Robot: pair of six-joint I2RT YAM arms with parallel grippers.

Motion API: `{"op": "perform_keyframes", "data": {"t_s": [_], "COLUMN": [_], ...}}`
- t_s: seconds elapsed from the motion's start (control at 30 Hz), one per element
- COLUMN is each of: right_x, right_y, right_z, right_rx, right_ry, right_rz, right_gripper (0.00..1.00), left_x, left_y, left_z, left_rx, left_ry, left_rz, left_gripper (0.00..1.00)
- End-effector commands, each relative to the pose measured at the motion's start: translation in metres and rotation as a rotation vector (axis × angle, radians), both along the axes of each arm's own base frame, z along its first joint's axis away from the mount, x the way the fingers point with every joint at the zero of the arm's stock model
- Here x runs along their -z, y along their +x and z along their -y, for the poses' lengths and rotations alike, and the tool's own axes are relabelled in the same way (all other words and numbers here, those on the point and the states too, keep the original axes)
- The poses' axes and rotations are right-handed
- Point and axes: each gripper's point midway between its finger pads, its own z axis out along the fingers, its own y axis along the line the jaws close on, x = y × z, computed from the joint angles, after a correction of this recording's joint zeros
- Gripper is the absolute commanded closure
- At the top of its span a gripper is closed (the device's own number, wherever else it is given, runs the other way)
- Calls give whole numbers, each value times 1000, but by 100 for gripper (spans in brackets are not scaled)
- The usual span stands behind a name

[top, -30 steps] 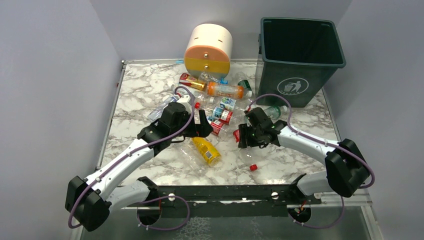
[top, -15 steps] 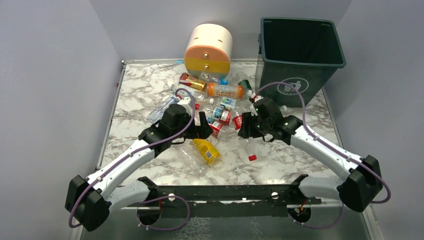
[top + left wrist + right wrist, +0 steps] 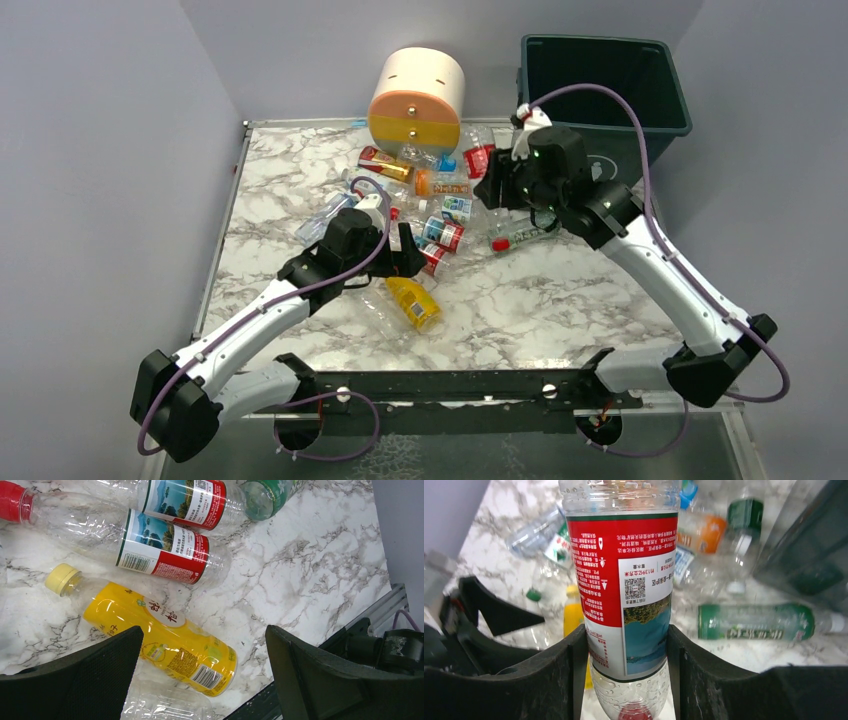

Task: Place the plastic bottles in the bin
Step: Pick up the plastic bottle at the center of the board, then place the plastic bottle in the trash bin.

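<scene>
Two jaws of the right gripper (image 3: 624, 650) pinch a clear plastic bottle with a red label (image 3: 624, 570), held up just left of the dark green square bin (image 3: 605, 42). Meanwhile the left gripper (image 3: 202, 635) gapes wide, holding nothing, over a yellow-filled bottle (image 3: 165, 645) lying among other bottles on the marble table (image 3: 560, 300).

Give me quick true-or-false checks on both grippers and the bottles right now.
Right gripper grips a red-label bottle. True.
Left gripper holds the yellow bottle. False: it is open above that bottle and holds nothing.
The red-label bottle is inside the bin. False: it is held outside, beside the bin's wall.
A green-label bottle lies on the table. True.
</scene>
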Motion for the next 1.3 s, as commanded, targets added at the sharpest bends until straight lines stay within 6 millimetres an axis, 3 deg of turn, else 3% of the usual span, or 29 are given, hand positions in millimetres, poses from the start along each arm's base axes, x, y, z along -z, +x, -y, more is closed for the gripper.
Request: {"op": "perform_keyframes", "data": {"t_s": [0.0,0.37,0.47,0.73,1.0,1.13,1.27], "right_x": [-43,-143,-159,-184,-201,-196,-175], "right_y": [32,102,123,168,189,202,215], "right_z": [2,18,31,93,167,190,200], "right_rx": [54,158,197,293,336,323,334], "right_ry": [-51,7,27,146,380,492,501], "right_rz": [131,338,381,438,450,414,368], "right_gripper": [50,50,50,51,53,54,54], "left_x": [-2,-12,-16,-19,-17,-18,-16], "left_y": [-2,-4,-5,-9,-12,-12,-12], "left_z": [4,7,7,4,2,3,1], "left_rx": [17,34,40,42,34,37,32], "left_ry": [-19,-33,-27,-21,-28,-28,-23], "left_rz": [12,8,11,9,1,4,2], "left_gripper": [1,1,1,1,1,1,1]}}
